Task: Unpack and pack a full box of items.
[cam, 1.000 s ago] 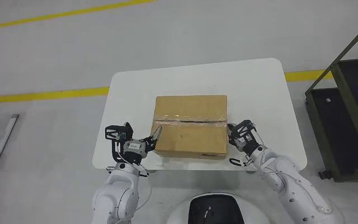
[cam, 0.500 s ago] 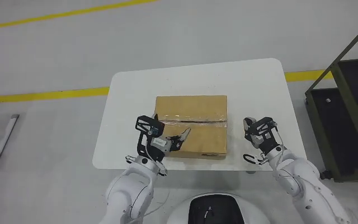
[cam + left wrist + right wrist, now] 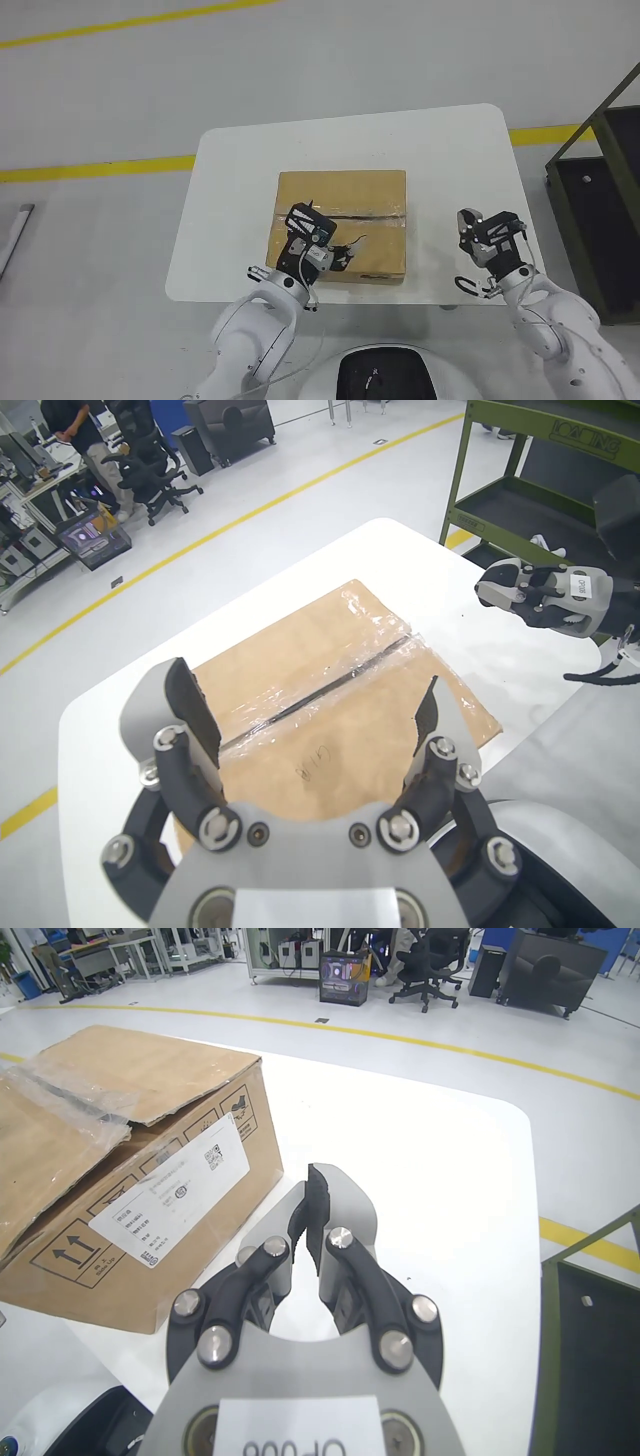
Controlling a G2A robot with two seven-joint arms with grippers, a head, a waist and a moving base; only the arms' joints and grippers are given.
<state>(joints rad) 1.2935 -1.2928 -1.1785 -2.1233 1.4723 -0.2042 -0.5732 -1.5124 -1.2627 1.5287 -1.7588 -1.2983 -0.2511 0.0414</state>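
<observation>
Left end effector [image 3: 306, 680] shifted above box [image 3: 345, 192] lid.

On a white rounded-corner table [image 3: 450, 150]: a single brown cardboard box [image 3: 340, 195], flat on its base, about midway between left and right, closer to the near edge than the far one. Over the top seam, crinkled clear tape [image 3: 345, 212]; on one side wall, a white label [image 3: 170, 1193] and printed arrows.
</observation>
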